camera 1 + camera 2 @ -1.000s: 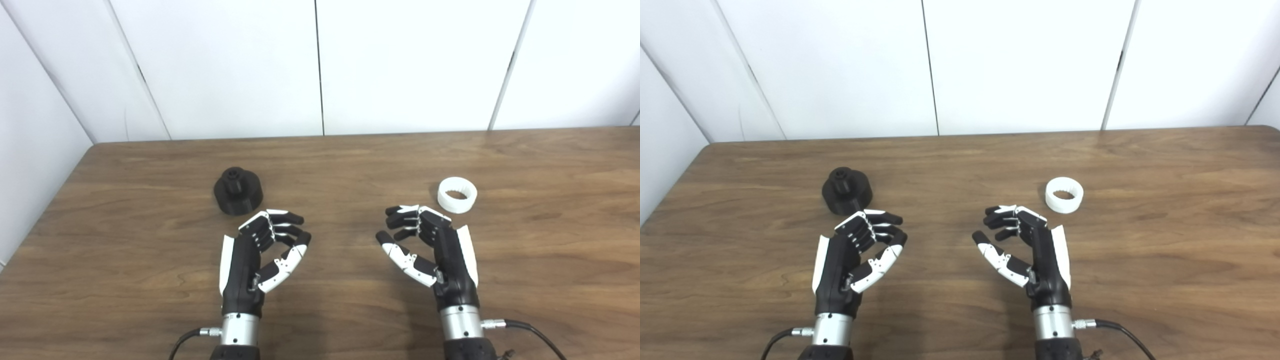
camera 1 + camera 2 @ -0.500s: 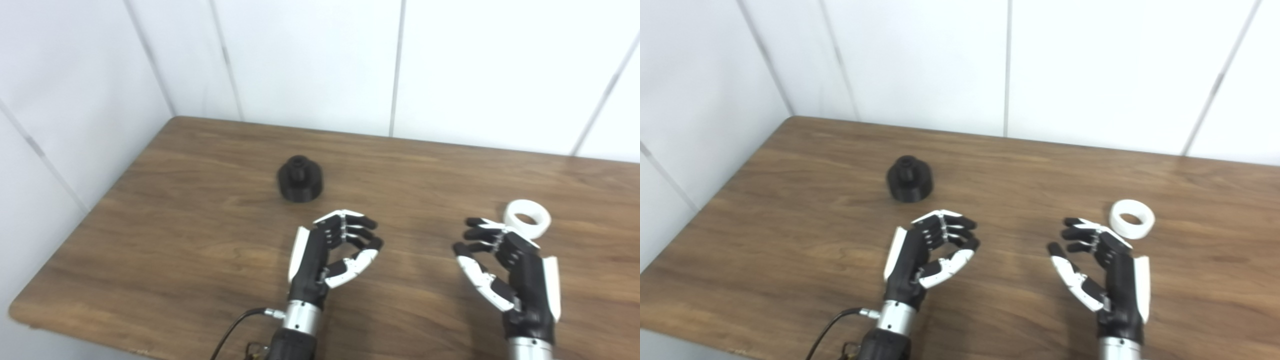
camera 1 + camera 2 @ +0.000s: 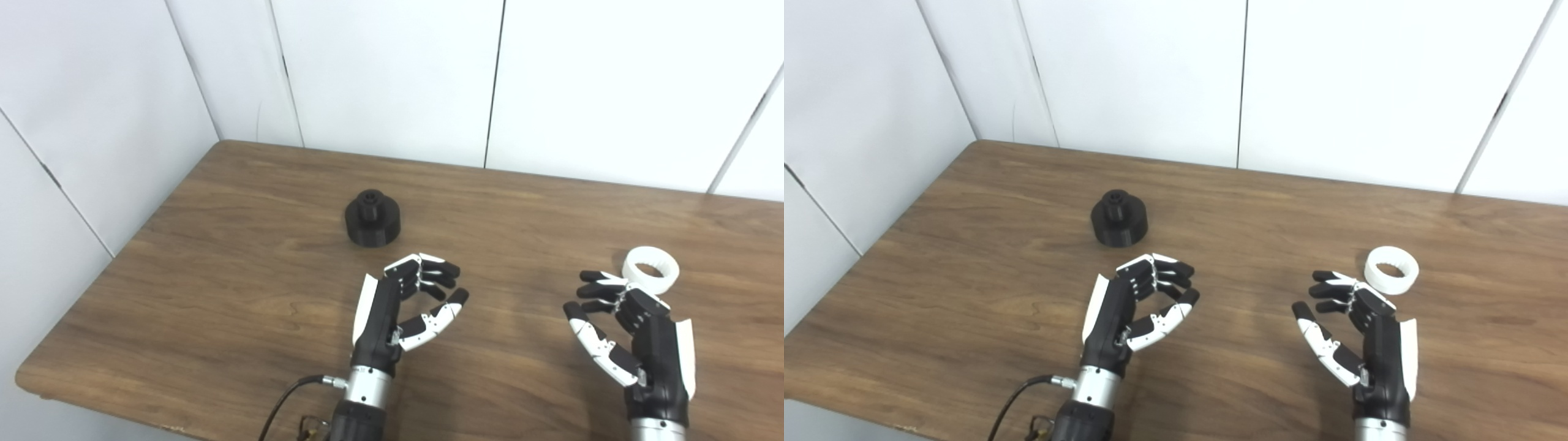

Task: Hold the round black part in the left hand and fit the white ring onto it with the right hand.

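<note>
Bottom of frame: both arms come in over the wooden table (image 3: 214, 294). A cable (image 3: 288, 398) loops off the left wrist at the bottom edge.

Left hand (image 3: 392, 312), lower centre: fingers curled loosely, thumb apart from them, palm facing right. It holds nothing and touches no part.

Right hand (image 3: 1366, 343), lower right: same pose mirrored, fingers half-curled with a clear gap to the thumb, empty.

White ring (image 3: 1391, 270): flat on the table, right side of frame, just beyond the right hand's fingertips. In the left eye view the knuckles overlap its near edge; the right eye view shows it close but not gripped.

Round black part (image 3: 372, 218): upper centre-left, upright on its wide base with the narrow hub on top. It sits beyond the left hand, apart from it.

Far back: white panelled wall (image 3: 392, 73) along the table's rear and left edges.
</note>
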Controlling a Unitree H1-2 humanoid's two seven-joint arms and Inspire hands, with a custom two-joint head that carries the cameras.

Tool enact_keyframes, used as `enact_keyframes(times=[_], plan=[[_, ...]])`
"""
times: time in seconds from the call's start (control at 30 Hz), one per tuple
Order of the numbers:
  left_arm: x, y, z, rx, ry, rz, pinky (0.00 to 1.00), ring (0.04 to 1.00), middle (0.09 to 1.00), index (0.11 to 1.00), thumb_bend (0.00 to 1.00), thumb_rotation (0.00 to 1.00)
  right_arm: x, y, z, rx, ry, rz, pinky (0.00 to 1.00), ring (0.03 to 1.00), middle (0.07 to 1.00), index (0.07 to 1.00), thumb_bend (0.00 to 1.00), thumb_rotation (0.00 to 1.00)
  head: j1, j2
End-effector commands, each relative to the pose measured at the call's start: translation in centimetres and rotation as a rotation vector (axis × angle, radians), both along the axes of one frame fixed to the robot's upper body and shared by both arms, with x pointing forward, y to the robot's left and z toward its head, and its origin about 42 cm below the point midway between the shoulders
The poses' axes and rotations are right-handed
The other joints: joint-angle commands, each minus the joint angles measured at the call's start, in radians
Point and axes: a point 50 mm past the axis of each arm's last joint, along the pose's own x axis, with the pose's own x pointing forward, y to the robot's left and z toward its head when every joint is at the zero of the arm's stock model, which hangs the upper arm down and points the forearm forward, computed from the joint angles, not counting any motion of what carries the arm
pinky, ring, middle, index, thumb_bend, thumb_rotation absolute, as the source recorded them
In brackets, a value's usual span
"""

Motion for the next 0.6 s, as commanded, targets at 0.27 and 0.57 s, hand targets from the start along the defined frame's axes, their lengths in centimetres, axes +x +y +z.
enact_keyframes(times=[0.27,0.57], plan=[[1.3,3.9,5.0,0.433,-0.067,0.073,0.58,0.702,0.738,0.682,0.57,0.27,-0.7,-1.0,0.0,-0.028,-0.044,0.003,0.5,0.592,0.662,0.499,0.5,0.16,0.002,-0.002],[2.4,6.0,7.1,0.587,-0.074,0.134,0.59,0.716,0.762,0.714,0.64,0.31,-0.5,-1.2,0.0,-0.032,-0.047,0.003,0.5,0.587,0.658,0.499,0.5,0.16,0.004,-0.004]])
